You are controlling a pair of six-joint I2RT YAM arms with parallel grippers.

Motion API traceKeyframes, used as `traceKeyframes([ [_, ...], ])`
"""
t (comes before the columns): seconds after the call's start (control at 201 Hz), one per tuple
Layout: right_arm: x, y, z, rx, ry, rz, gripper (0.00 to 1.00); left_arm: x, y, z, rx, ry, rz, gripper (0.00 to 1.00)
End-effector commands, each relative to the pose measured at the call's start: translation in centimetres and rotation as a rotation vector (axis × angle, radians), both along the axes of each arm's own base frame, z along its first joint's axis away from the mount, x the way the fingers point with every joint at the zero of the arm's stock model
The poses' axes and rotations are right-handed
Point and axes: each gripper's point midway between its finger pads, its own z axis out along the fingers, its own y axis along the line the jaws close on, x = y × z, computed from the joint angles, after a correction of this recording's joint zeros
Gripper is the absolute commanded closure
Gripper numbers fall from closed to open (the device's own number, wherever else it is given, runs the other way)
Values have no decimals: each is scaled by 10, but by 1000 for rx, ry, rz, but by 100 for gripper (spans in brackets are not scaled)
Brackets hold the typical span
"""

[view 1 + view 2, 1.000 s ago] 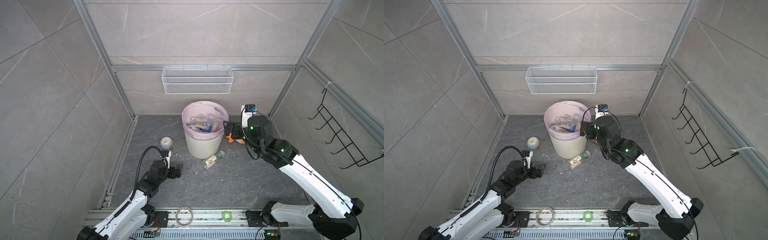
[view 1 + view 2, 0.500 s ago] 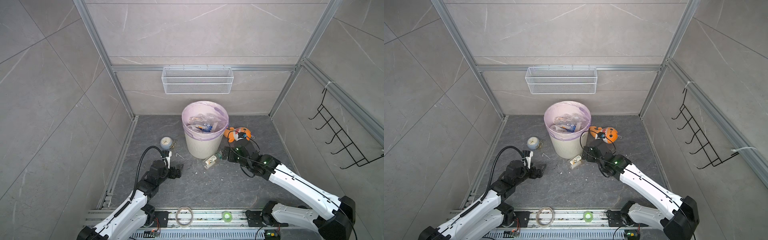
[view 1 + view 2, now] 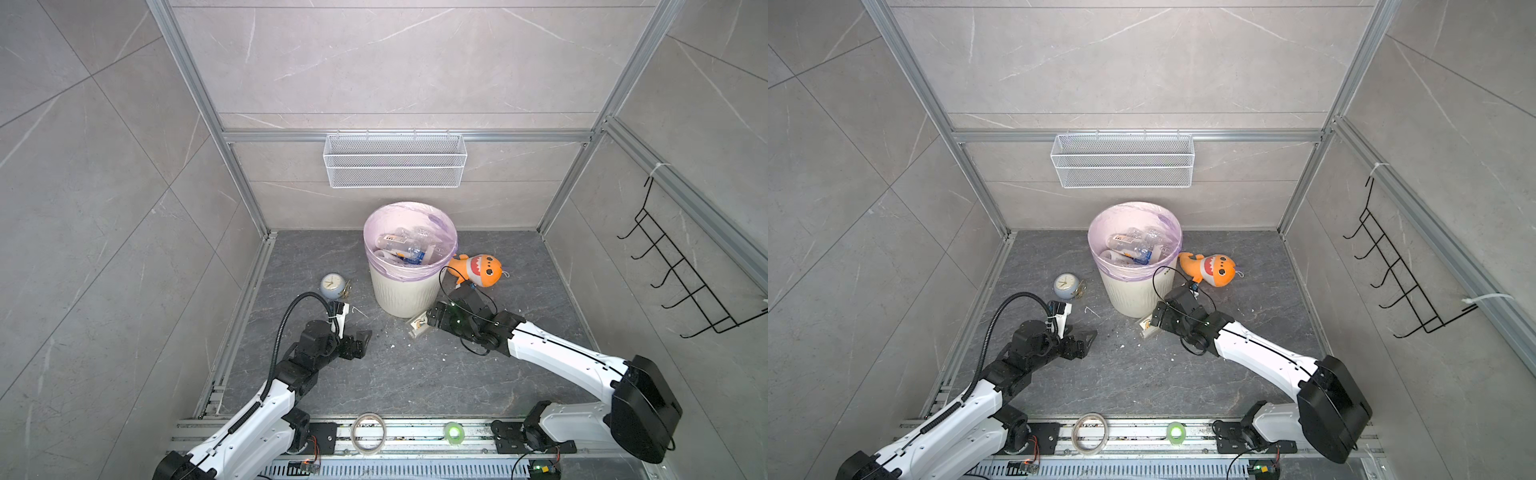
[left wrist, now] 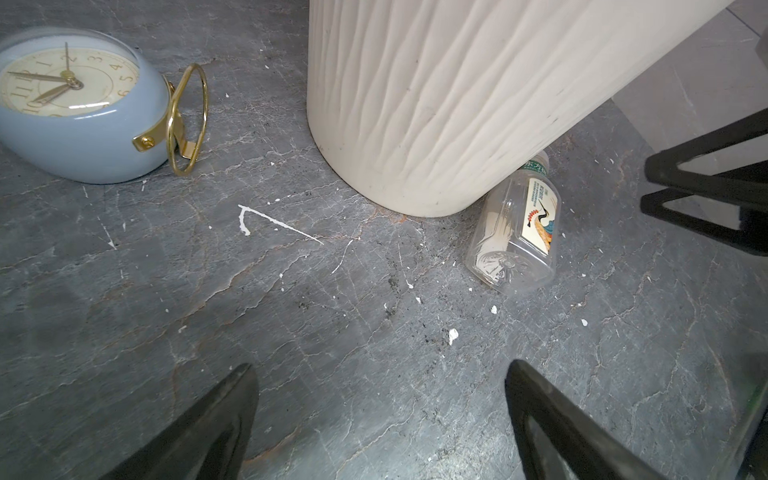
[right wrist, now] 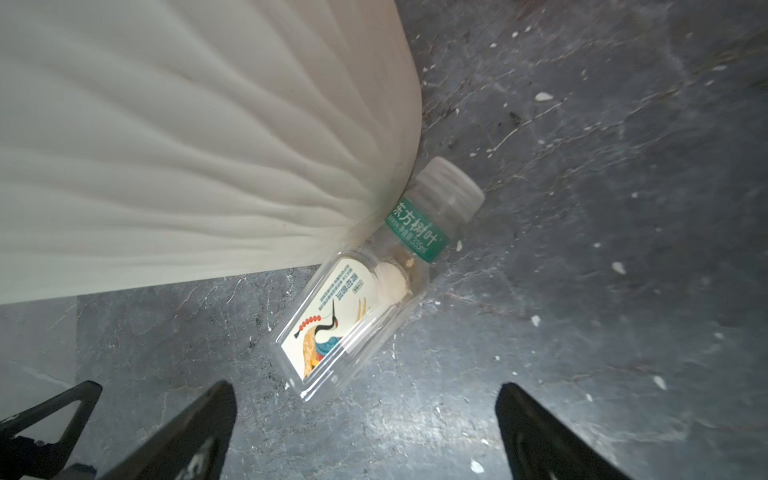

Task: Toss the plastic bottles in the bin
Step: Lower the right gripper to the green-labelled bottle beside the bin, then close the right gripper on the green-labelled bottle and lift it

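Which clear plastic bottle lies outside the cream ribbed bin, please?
The clear beige-labelled, green-collared bottle on the floor against the bin; the other bottles lie inside.

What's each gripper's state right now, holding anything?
Left gripper: open, holding nothing.
Right gripper: open, empty; the bottle lies just ahead of its jaws.

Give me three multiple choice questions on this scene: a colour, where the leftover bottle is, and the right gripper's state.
1. The plush shark is: A orange; B green; C purple.
2. The loose bottle, relative to the bin: A inside; B on the floor at its base; C on its rim.
3. The right gripper is: A open, bottle ahead; B shut on the bottle; C shut on the shark.
Answers: A, orange body in both top views; B, wrist views show it lying there; A, fingers wide apart, gripping nothing.
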Motion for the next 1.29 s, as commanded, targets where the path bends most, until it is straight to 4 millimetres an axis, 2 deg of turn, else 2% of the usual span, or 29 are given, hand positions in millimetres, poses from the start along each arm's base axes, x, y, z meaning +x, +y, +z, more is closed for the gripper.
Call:
traceKeyframes([
  [0.0,4,18,-6,90,28,-8,1,4,-9,15,-16,-62,-42,5],
  [0.413,15,41,-42,150,123,-43,1,6,-5,15,-9,-65,-21,5],
  [0.776,22,42,-62,131,154,-81,1,6,-5,15,-9,-64,-19,5],
  [1.03,23,33,-76,42,170,-88,1,7,-5,15,-8,-63,-18,5],
  [1.289,15,8,-67,-60,149,-82,0,7,-5,15,-7,-62,-18,5],
])
